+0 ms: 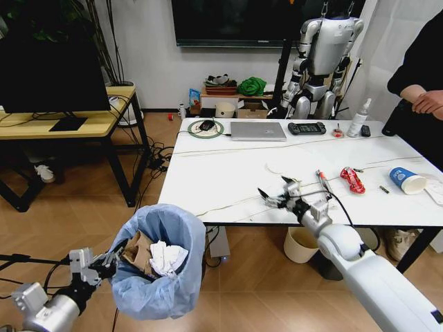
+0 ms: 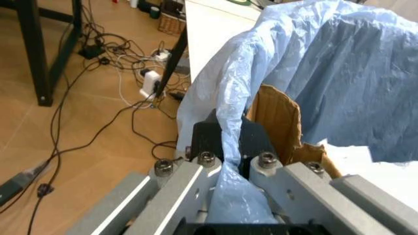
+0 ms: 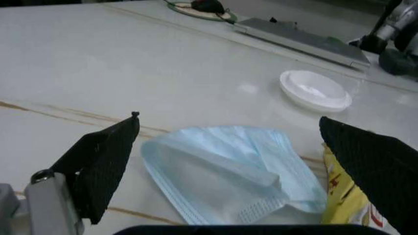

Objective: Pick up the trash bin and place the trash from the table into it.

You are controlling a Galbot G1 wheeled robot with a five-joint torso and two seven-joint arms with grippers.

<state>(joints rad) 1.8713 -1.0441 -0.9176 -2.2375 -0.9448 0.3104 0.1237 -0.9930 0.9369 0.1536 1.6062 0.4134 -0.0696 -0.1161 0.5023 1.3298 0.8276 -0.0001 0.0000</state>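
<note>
Left gripper (image 2: 225,147) clamps trash bin (image 1: 163,266); cardboard (image 1: 140,250), maybe wrappers inside.

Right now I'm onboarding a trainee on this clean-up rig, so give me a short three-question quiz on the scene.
1. True or false: the left gripper is shut on the rim of the trash bin.
2. What lies between the open jaws of the right gripper? A) blue paper cup B) light-blue face mask C) laptop
3. Fill in: brown ___ already sits in the bin.

Key: 1 true; 2 B, the face mask on the table; 3 cardboard.
</note>
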